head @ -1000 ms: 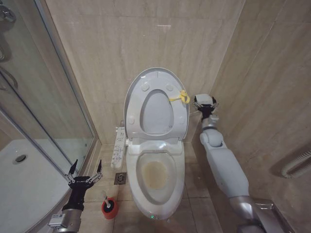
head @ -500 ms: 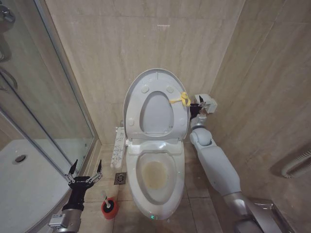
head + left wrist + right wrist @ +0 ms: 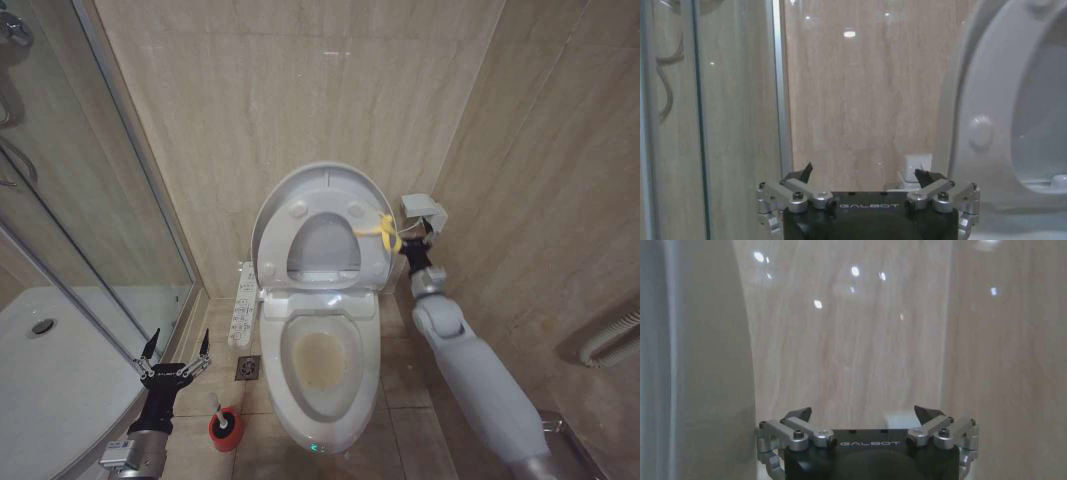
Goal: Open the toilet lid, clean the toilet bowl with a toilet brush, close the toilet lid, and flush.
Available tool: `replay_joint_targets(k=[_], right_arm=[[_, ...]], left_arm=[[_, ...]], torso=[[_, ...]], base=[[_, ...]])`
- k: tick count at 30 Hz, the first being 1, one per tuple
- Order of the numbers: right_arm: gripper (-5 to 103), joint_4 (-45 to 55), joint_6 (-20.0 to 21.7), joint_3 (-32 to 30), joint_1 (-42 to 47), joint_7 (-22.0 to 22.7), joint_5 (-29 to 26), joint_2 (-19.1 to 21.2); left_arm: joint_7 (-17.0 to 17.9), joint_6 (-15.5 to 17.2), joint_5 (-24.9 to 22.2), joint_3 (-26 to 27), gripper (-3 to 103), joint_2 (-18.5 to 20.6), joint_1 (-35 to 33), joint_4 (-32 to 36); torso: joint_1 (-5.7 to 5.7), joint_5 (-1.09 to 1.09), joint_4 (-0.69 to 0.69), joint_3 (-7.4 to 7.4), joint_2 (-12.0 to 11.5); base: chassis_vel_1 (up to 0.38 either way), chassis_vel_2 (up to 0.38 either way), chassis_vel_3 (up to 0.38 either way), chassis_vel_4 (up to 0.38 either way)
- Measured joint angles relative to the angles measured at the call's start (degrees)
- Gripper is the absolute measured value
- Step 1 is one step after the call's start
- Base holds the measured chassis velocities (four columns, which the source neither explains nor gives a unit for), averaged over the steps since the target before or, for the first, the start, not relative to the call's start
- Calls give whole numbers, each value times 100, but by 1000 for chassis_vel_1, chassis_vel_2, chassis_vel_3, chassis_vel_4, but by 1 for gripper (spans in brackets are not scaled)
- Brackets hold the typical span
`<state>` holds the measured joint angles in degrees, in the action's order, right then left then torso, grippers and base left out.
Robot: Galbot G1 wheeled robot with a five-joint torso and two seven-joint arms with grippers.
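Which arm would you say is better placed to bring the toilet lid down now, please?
Probably the right: its gripper sits open beside the raised toilet lid, while the left gripper hovers low near the toilet brush.

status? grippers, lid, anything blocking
Left gripper open, low beside toilet brush. Right gripper open at toilet lid right edge, lid up but tipping forward. Toilet bowl stained, nothing in the way.

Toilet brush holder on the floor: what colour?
Red, clearest in the head view: toilet brush holder.
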<state>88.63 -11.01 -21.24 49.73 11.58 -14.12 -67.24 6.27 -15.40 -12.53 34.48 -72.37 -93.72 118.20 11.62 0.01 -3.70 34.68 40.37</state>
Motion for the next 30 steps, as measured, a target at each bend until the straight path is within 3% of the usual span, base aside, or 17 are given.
replay_joint_targets(k=[12,16,22,30], right_arm=[[100,995,-212,-618,1808,-24,242,-459],[100,1354,-295,-766,2570,0,480,-832],[100,1603,-276,-920,2855,118,853,-1211],[100,2078,32,-1052,2893,291,726,-1287]], left_arm=[[0,0,0,0,100,0,1,0],[0,0,0,-1,100,0,0,0],[0,0,0,-1,100,0,0,-1],[0,0,0,-1,100,0,0,0]], torso=[[0,-2,7,0,0],[-1,-2,-1,0,0],[-1,-2,4,0,0],[0,-2,5,0,-1]], base=[[0,0,0,0],[0,0,0,0],[0,0,0,0],[0,0,0,0]])
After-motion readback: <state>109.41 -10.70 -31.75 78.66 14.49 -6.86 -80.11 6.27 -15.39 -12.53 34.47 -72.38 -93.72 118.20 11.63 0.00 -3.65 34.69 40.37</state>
